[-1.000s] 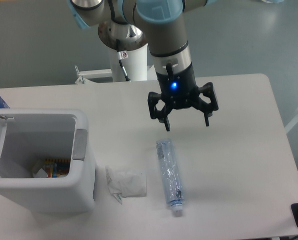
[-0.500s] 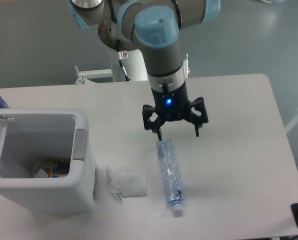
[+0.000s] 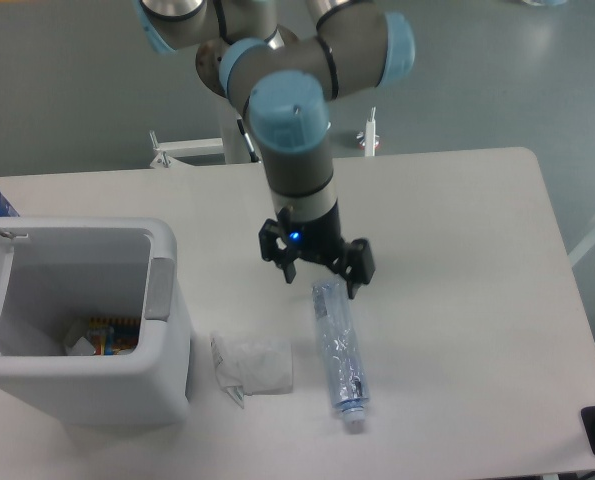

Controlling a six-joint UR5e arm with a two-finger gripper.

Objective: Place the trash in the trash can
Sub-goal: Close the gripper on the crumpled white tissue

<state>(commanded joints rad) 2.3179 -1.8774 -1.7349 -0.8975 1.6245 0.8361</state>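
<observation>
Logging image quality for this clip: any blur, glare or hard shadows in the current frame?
Fixed camera: lighting is even and soft, with only faint shadows under the gripper and beside the trash can; no strong glare on the plastic bottle; the tissue wad is slightly washed out against the white table; the image is soft overall.

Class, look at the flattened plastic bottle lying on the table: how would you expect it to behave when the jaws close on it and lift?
The flattened plastic bottle looks crushed and empty, so probably light and apt to buckle further under a squeeze. Being flattened, it likely won't roll. Its clear plastic may be slippery, so it could slide in the open gripper.
</observation>
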